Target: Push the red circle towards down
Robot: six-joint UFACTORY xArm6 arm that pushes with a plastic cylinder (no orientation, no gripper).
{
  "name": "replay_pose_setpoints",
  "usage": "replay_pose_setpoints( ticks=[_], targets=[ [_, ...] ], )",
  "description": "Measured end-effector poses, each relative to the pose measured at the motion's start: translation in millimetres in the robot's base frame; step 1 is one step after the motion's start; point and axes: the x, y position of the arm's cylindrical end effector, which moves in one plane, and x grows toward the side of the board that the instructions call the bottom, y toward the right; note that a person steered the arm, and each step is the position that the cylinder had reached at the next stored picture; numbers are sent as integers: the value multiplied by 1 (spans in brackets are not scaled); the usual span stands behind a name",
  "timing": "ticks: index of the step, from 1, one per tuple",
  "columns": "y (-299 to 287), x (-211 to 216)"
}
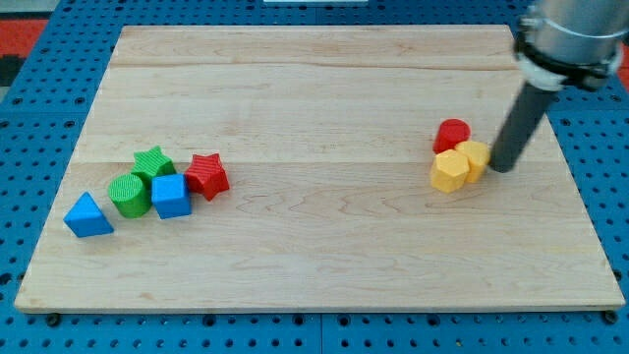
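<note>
The red circle (453, 134) sits at the view's right on the wooden board (314, 246). It touches two yellow blocks just below it: a yellow hexagon (450, 170) and a second yellow block (475, 157) whose shape I cannot make out. My tip (501, 168) rests on the board right beside that second yellow block, on its right, and to the lower right of the red circle. The dark rod rises from the tip to the view's upper right.
A cluster lies at the view's lower left: a red star (207, 175), a green star (152, 162), a green circle (129, 194), a blue cube (170, 196) and a blue triangle (88, 215). The board's right edge is close to the tip.
</note>
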Motion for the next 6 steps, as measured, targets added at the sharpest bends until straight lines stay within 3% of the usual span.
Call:
replay_pose_setpoints(
  ticks=[1,2,3,4,6],
  targets=[
    [-7,-5],
    [46,-38],
    [30,-82],
    [-15,-75],
    [-93,4]
  ],
)
